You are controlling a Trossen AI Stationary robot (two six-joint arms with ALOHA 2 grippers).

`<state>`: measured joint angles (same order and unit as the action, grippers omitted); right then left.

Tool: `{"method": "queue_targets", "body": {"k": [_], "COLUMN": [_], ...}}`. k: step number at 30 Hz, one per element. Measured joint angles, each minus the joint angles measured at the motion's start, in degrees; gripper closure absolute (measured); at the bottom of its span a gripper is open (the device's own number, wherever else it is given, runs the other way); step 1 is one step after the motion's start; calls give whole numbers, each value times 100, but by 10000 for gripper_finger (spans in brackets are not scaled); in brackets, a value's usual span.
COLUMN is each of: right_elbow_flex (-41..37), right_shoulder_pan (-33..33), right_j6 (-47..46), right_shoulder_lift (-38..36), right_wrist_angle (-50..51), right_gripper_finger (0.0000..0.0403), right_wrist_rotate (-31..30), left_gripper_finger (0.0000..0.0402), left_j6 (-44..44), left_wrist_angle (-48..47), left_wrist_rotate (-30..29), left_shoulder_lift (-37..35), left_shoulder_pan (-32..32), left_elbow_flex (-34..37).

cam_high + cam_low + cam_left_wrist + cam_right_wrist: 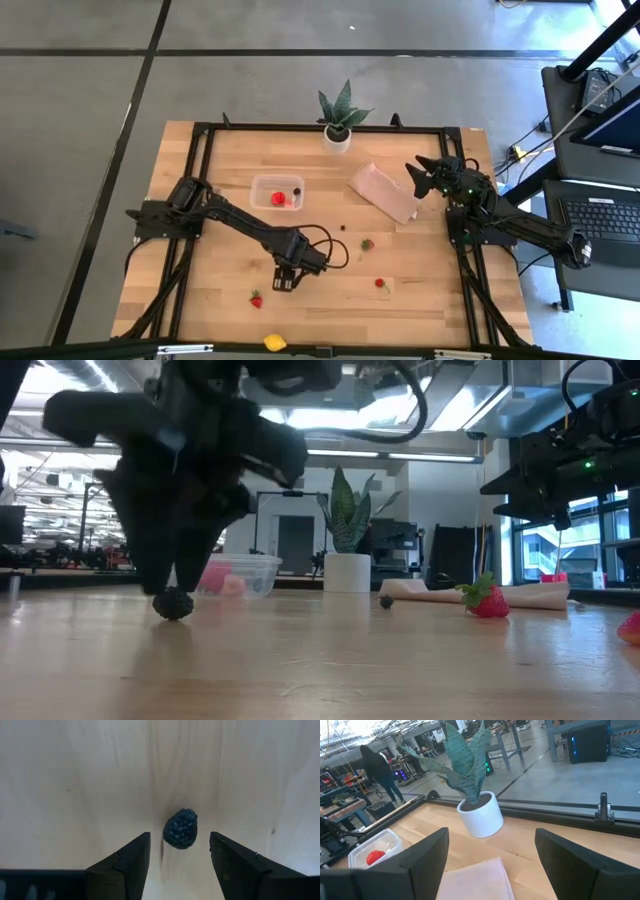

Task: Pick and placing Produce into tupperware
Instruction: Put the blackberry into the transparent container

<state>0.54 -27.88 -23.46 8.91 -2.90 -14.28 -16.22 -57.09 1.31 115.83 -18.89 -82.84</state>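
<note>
- Your left gripper [180, 851] is down at the wooden table top [420, 290], its two dark fingers [125, 867] spread apart with nothing clamped between them.
- A small dark bumpy blackberry-like piece [181, 828] lies on the wood just ahead of the gap between those fingers; no finger touches it. In the low view the same berry [173, 604] sits on the table under the gripper's tips.
- From above, your left gripper [287, 277] is in the near middle of the table, with a red strawberry-like piece [257, 299] close beside it.
- The small clear rectangular plastic container [276, 191] stands farther back on the table, apart from the gripper. It holds a red piece [278, 198] and a dark one [297, 190].
- More produce lies loose: a tiny dark berry [345, 226], a red strawberry [367, 243], another red strawberry [380, 283], and a yellow lemon-like piece [274, 342] at the near edge.
- Your right gripper [424, 174] waits raised at the far right of the table, fingers [420, 857] parted and empty, above the flat tan paper-like sheet [384, 192].
- A white pot with a green spiky plant [338, 120] stands at the far edge.
</note>
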Motion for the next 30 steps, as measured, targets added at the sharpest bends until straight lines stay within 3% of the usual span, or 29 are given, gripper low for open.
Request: {"method": "queue_targets", "body": {"k": [12,27,30], "right_elbow_flex": [0,0,-1], "right_shoulder_pan": [0,0,-2], "right_j6": [15,5,4], "right_shoulder_lift": [0,0,0], "right_wrist_angle": [0,-2,-2], "right_gripper_finger": [106,106,106], "right_wrist_rotate": [-2,-2,-3], "left_gripper_finger": [217,313,314], "left_j6": [28,21,1], "left_wrist_angle": [555,614,532], "left_wrist_rotate": [78,289,412], "left_shoulder_lift": [-8,-39,-71], "left_shoulder_pan": [-14,42,129], "left_elbow_flex": [411,467,423]}}
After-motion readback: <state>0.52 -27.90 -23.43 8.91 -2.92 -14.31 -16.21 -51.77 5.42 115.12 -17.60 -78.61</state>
